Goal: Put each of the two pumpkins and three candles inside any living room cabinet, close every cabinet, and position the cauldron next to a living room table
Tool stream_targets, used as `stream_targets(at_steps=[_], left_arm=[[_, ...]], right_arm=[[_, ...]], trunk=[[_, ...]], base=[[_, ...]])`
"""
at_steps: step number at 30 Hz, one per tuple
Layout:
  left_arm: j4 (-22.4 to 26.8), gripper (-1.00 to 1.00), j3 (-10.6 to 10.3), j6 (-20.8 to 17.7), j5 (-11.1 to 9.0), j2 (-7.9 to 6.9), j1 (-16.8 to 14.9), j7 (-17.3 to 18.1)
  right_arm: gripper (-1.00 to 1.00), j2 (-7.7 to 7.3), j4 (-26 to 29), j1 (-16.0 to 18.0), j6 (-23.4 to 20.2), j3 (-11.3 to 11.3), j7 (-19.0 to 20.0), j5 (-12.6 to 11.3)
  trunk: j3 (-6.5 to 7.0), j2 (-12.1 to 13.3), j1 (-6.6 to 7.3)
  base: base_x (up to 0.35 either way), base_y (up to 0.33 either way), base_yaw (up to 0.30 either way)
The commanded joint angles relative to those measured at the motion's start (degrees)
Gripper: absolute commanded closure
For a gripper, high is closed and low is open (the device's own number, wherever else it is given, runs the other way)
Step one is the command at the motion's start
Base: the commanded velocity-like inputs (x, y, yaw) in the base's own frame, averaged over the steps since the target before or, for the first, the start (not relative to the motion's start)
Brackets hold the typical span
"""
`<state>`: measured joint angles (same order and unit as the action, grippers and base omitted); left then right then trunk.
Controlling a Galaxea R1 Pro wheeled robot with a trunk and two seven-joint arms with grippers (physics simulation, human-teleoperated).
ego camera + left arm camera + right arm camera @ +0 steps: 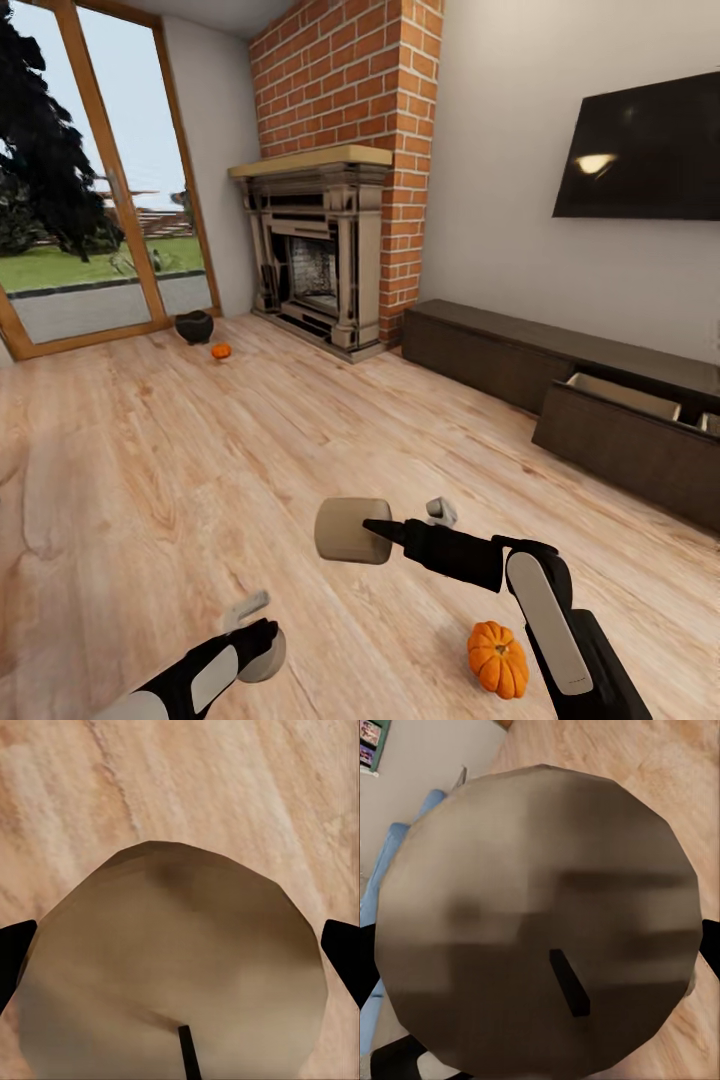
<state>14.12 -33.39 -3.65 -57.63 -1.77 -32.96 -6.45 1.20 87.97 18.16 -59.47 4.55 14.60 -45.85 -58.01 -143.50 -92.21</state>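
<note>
The right claw (372, 528) is clamped on a candle (352, 530), held out sideways above the wooden floor (150, 470); in the right wrist view that candle's round end (540, 922) with its dark wick sits between the dark fingers. The left claw (262, 640) grips a second candle (262, 655) low near the floor's near edge — its wick end (172, 967) lies between the two black fingertips (13, 952). A pumpkin (497, 658) sits on the floor just beside the right arm. Far across the floor, near the glass door (100, 200), the cauldron (194, 326) stands with another pumpkin (221, 351) just beside it. Along the right wall under the television (645, 150) runs the cabinet (480, 350) — one drawer (625, 395) is pulled open, showing a pale inside. The brick fireplace (320, 260) stands between door and cabinet.
</note>
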Motion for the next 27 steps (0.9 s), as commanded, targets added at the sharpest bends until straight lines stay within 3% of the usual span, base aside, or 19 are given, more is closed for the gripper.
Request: stream_targets(at_steps=[1,15,22,27], left_arm=[[0.2,1.00,-0.5,-0.2,-0.4,-0.07,0.0,-0.6],[0.2,1.00,-0.3,-0.2,-0.6,-0.07,0.0,-0.9],[0.2,1.00,-0.2,-0.2,-0.5,-0.07,0.0,-0.8],[0.2,1.00,-0.1,-0.2,-0.6,-0.07,0.0,-1.0]], right_arm=[[1.00,0.03,0.1,0.0,-0.2,-0.1,0.5,0.5],[1.00,0.03,0.1,0.0,-0.2,-0.1,0.5,0.4],[1.00,0.03,0.0,0.0,-0.2,0.0,0.6,0.3],[1.00,0.03,0.1,0.0,-0.2,0.1,0.6,0.3]], trunk=[[0.18,0.0,0.04],[3.29,0.2,0.40],[3.29,0.2,0.40],[3.29,0.2,0.40]], base=[[0.000,0.000,-0.053],[0.000,0.000,-0.011],[-0.003,0.000,-0.206],[-0.212,-0.046,-0.247]])
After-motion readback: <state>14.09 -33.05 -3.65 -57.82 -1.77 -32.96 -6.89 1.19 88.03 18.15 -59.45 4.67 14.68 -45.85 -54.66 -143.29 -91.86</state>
